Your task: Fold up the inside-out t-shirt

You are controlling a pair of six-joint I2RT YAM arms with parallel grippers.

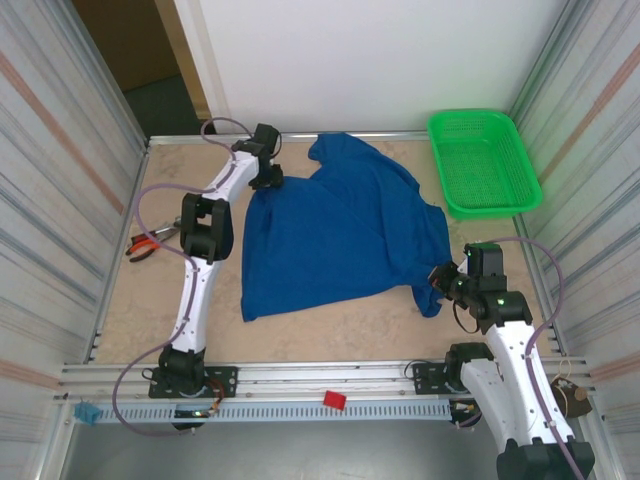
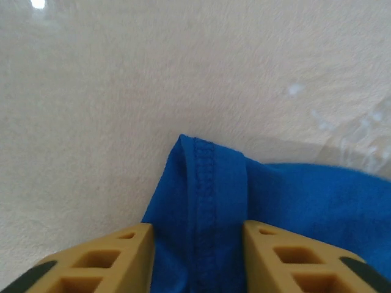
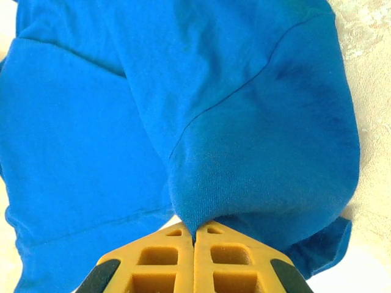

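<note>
T-shirt (image 2: 305, 201) hem (stitched) lies within parted left gripper (image 2: 197, 228), bare table (image 2: 91, 122) beyond.

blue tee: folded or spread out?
Spread, not folded: the royal-blue cloth t-shirt lies rumpled across the beige table, body open, one corner pinched in the right hand.

The table (image 1: 330, 330) has a pale beige, slightly mottled top with a metal rail along its near edge; the inside-out t-shirt (image 1: 330, 235) lies crumpled on it, from the middle to the far edge; a green mesh basket (image 1: 490, 211) stands in the far right corner, just beside the shirt; pliers (image 1: 150, 243) with red handles lie near the left edge; a small red block (image 1: 335, 401) sits on the rail.
</note>
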